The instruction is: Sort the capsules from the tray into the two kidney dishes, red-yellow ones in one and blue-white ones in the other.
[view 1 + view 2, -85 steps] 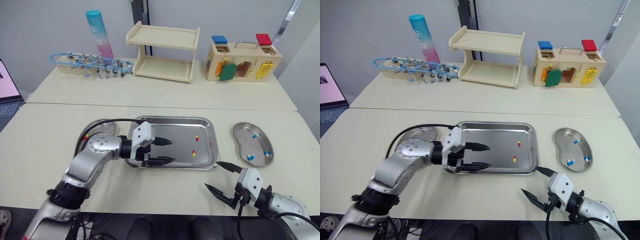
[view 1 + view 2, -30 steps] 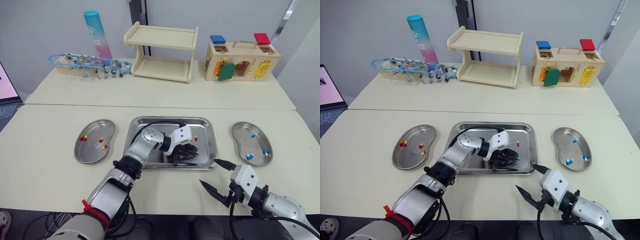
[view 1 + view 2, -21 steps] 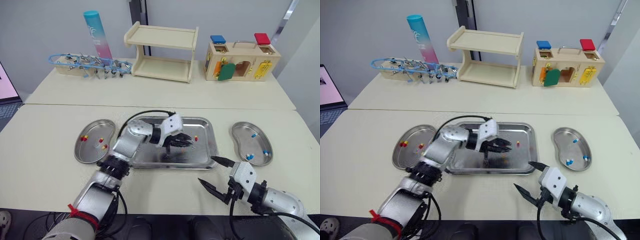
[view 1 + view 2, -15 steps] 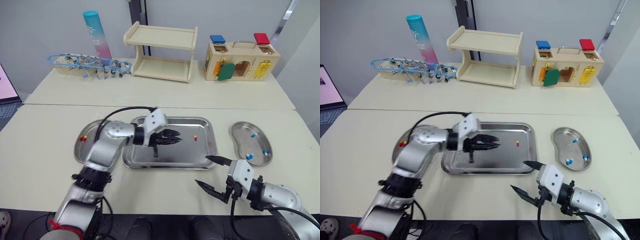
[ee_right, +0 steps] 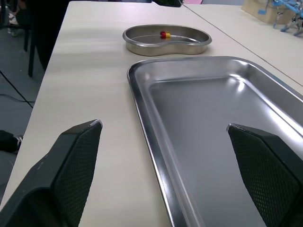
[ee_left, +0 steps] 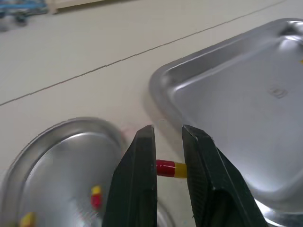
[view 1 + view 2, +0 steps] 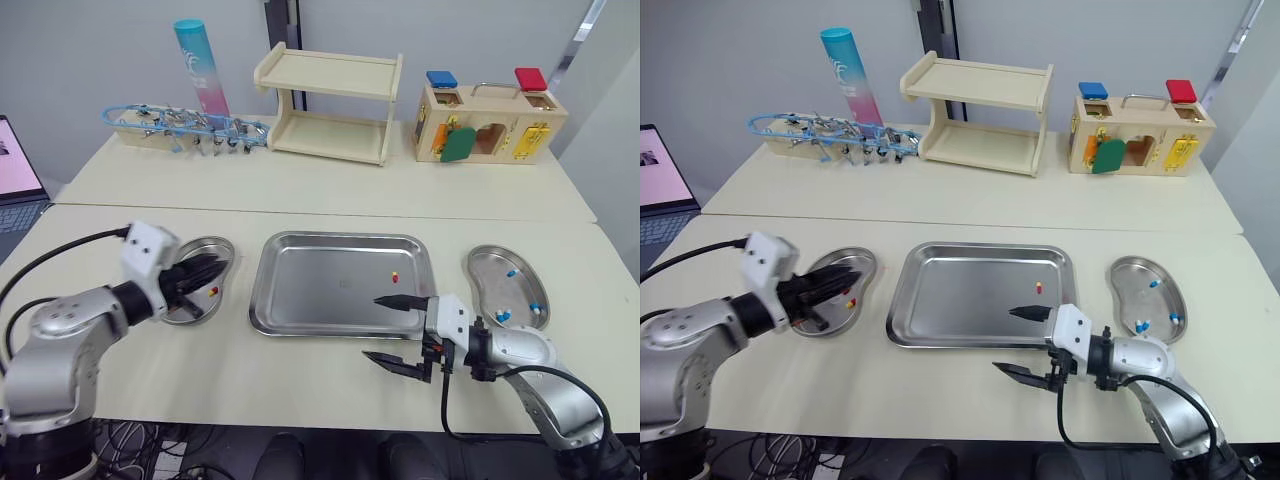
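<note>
Surface: a pale cream table [image 7: 300, 368] fills the lower half of the frame. A seam crosses it above the tray, with a second tabletop behind.
Room: a plain grey wall [image 7: 90, 50] runs along the top, and a laptop [image 7: 14, 165] sits at the left edge.
Back row: a blue-and-pink tube [image 7: 198, 65] and a rack of blue tools [image 7: 180, 128] stand upper left. A wooden shelf [image 7: 330, 105] is at top centre and a wooden box [image 7: 487, 122] with coloured latches upper right.
Tray: the steel tray [image 7: 310, 285] lies at the centre of the frame, bare but for a loose capsule [image 7: 394, 277], red and yellow, in its right half.
Left dish: the left dish [image 7: 218, 253] lies just left of the tray, with a few red-yellow capsules [image 7: 212, 291] in it.
Right dish: the right dish [image 7: 488, 266] lies right of the tray, apart from it, holding three blue-white capsules [image 7: 509, 271].
Left gripper: the left gripper [image 7: 212, 270], lower left of centre, is clenched on a held capsule [image 6: 171, 169], red and yellow, gripped crosswise between its fingers. It hovers at the left dish, seemingly above the rim nearest the tray, though the angle makes that hard to settle.
Right gripper: the right gripper [image 7: 372, 327] has its fingers spread wide and holds nothing. It sits at the tray's lower right corner, one finger over the tray floor and the other over the table in front.
</note>
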Controlling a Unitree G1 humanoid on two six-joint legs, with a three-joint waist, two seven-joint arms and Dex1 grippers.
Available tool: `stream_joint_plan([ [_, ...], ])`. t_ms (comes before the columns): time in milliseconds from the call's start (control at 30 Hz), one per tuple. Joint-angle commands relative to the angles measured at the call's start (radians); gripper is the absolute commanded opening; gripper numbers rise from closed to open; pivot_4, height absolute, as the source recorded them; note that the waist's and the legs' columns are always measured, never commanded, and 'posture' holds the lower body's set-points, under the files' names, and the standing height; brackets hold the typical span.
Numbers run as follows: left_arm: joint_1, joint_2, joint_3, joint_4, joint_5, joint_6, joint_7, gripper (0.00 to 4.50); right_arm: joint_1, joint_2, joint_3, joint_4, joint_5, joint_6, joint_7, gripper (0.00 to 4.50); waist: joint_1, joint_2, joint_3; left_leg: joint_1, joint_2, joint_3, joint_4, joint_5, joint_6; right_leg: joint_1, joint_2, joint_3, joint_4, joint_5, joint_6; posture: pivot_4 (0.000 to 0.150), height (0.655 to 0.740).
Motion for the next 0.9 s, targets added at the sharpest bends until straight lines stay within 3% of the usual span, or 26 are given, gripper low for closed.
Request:
stream_joint_plan([
  [33,0.015,-0.010,0.056,-0.014,-0.020,-0.034,0.061,0.48,-0.029,0.018,0.008,-0.001,0.014,-0.022,0.013,4.50,0.000,0.000,0.000,0.000,0.000,0.000,0.000,0.000,0.000,0.000,0.000,0.000,0.000,0.000,0.000,0.150,0.7400],
  [467,0.052,-0.030,0.086,0.025,0.009,-0.111,0.254,0.48,-0.036,0.026,0.013,0.003,0.013,-0.017,0.016,4.50,-0.003,0.000,0.000,0.000,0.000,0.000,0.000,0.000,0.000,-0.001,0.000,0.000,0.000,0.000,0.000,0.150,0.7400],
  [900,0.064,-0.031,0.110,-0.014,-0.079,-0.089,0.300,4.36,-0.039,0.026,0.016,0.004,0.014,-0.011,0.020,4.50,-0.003,0.000,0.000,0.000,0.000,0.000,0.000,0.000,0.000,-0.001,0.000,0.000,0.000,0.000,0.000,0.150,0.7400],
])
